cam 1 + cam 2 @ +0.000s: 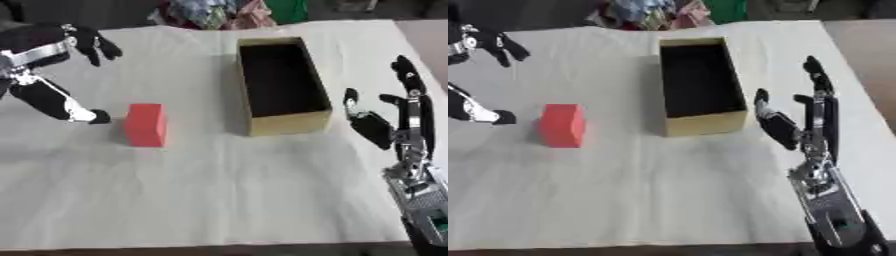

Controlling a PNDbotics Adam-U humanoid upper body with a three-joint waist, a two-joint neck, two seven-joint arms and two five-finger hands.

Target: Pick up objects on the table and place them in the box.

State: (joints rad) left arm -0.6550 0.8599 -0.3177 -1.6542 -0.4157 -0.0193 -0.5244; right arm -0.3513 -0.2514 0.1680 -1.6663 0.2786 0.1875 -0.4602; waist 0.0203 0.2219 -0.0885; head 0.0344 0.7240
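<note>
Nowhere on the red block (pixel 146 124), the box (pixel 283 81) or the counter (pixel 219 190) can any writing, brand or label be read; the box shows plain yellowish outer walls and a dark inside.

The red block stands on the pale counter left of the box, well apart from it and not inside it. The box lies open-topped at the middle of the counter, its long side running near to far, with nothing to be made out in it.

The left hand (pixel 52 47) hangs at the far left, above the counter. Its fingers (pixel 101 46) are spread and relaxed, gripping nothing, and one lower fingertip ends above and to the left of the block, clear of it.

The right hand (pixel 802 122) stands right of the box, near its near right corner, fingers straight and pointing up, thumb held apart, holding nothing.

The left eye view shows most of the left hand and its silver wrist, while the right eye view cuts that hand at the edge. The right eye view shows the right forearm down to the near edge; the left eye view crops it.
</note>
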